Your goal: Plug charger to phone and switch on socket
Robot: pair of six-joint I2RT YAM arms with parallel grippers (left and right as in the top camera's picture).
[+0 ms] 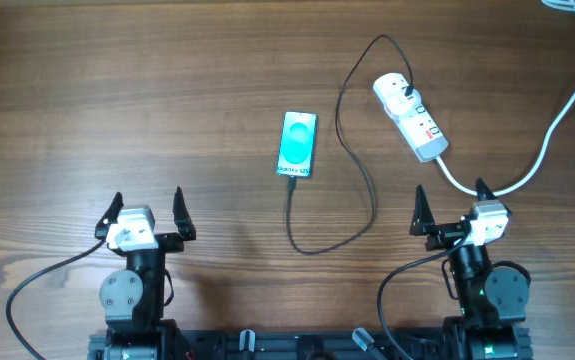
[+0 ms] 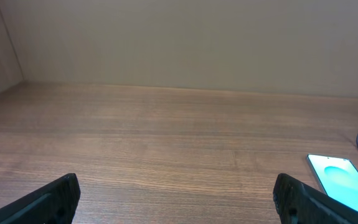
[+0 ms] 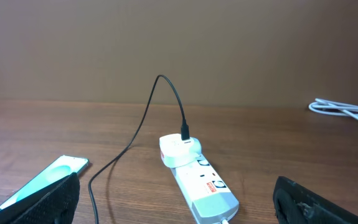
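- phone (image 1: 297,145): cyan screen up, mid-table
- charger (image 1: 338,105): thin black cable, loops from white socket (image 1: 410,117) to the phone's near end
- left gripper (image 1: 148,200), right gripper (image 1: 451,190): fingers spread, holding nothing

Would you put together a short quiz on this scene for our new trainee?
1. True or false: the left gripper and the right gripper are both open and empty.
2. Fill in: the charger loops from the near end of the phone to the ____.
3. The phone's screen is: A dark; B lit cyan; C cracked.
Key: 1 true; 2 socket; 3 B.
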